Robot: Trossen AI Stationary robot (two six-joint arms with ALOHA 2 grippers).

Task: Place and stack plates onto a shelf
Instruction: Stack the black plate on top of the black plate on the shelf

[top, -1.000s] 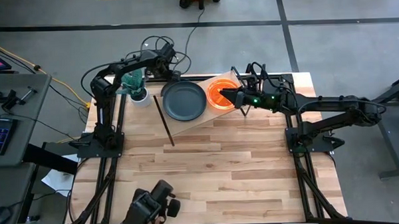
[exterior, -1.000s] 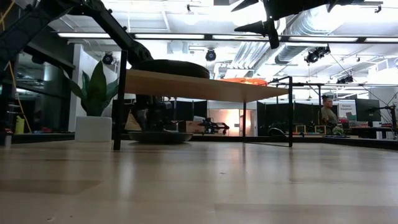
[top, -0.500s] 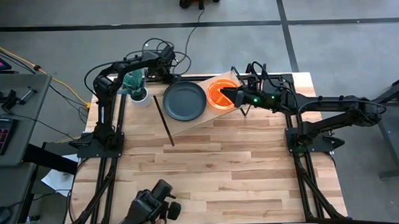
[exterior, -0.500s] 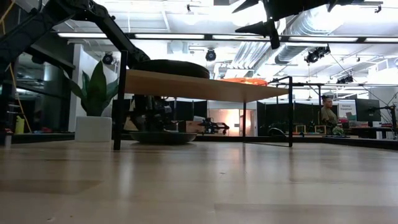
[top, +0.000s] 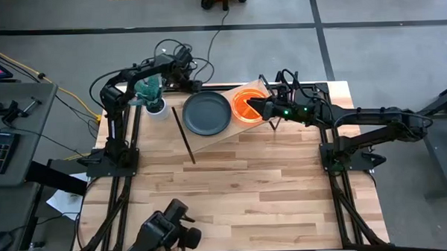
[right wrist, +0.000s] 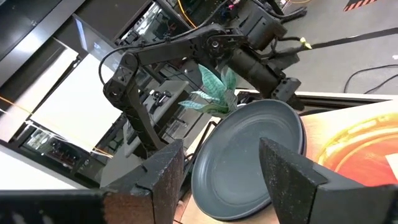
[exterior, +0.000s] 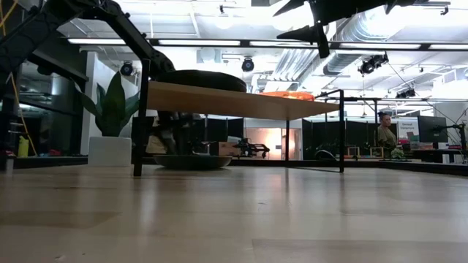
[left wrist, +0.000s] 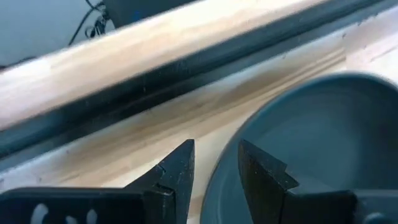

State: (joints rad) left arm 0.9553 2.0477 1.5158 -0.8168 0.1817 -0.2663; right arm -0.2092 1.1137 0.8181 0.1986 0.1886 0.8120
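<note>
Turns on one relation: dark grey plate (exterior: 191,161) lying flat on the tabletop (top: 248,192) beneath the shelf (exterior: 241,102), near its left legs, rim facing the left gripper (left wrist: 216,168). Sits nearer the left arm by far. Shows, in the left wrist view, the fingers (left wrist: 177,171) parted by a narrow gap with the plate's rim running up between them, one finger outside the rim and one over the plate's inside (no squeeze on it that can be seen). Needs, by my reading, only a closing pinch on that rim, then a lift out from under the board and up onto it.

Reaches down from the left base to the shelf's back edge, with the left gripper (top: 194,85) low and tipped toward the table.

Carries two plates on the shelf already: another dark plate (top: 206,113) on the left half, the orange plate (top: 245,106) on the right half, side by side.

Hangs just over the orange plate, the right gripper (top: 257,108), fingers (right wrist: 165,168) partly open and pinching nothing, arm stretched out from the right side.
</note>
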